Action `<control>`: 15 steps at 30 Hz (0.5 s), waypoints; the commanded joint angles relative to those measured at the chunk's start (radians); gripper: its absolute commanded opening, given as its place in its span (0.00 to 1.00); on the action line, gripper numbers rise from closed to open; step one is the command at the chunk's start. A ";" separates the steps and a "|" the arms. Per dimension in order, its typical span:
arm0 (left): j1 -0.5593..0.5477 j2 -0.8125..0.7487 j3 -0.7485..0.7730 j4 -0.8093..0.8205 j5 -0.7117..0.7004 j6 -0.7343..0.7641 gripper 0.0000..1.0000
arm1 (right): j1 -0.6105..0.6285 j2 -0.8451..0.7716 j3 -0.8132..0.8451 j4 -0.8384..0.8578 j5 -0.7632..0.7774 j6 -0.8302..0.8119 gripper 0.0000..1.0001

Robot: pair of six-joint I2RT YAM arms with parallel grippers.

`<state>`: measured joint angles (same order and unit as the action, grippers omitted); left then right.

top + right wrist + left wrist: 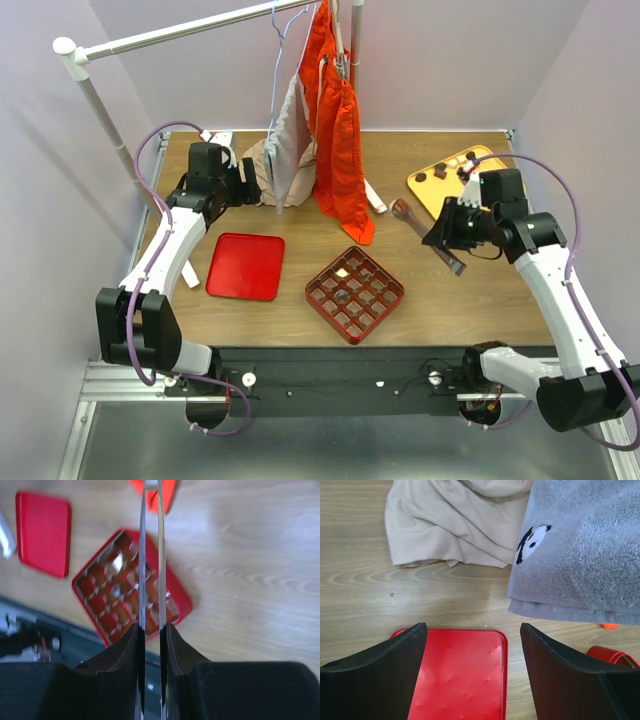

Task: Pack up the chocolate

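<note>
Several small dark chocolate lumps point(440, 172) lie on the yellow-orange tray point(425, 190) at the back right. The red gridded box point(355, 293) at front centre holds a white lump point(342, 272) and a dark one point(343, 296); it also shows blurred in the right wrist view point(107, 595). My right gripper point(440, 232) point(151, 627) is shut on metal tongs point(412, 218) point(141, 555), held above the table between tray and box. I cannot tell whether the tong tips hold anything. My left gripper point(235, 185) point(473, 626) is open and empty over the red lid.
A flat red lid point(246, 265) point(460, 675) lies left of the box. A beige cloth point(455, 525) lies and a grey towel point(580, 545) hangs at the back. An orange garment point(335, 130) hangs from a white rack point(180, 33) over the back centre.
</note>
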<state>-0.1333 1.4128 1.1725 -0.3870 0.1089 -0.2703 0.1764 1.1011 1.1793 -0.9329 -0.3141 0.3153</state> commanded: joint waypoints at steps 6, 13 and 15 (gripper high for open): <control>-0.005 0.015 0.039 -0.007 -0.026 -0.020 0.85 | 0.201 -0.012 -0.003 -0.153 -0.111 -0.045 0.12; -0.005 0.018 0.044 -0.012 -0.031 -0.026 0.84 | 0.340 0.016 -0.029 -0.100 -0.111 -0.012 0.13; -0.005 0.017 0.044 -0.013 -0.034 -0.026 0.85 | 0.386 0.025 -0.032 -0.077 -0.115 0.002 0.13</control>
<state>-0.1333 1.4250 1.1866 -0.3920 0.0978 -0.2859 0.4854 1.1069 1.1599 -1.0485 -0.3946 0.2924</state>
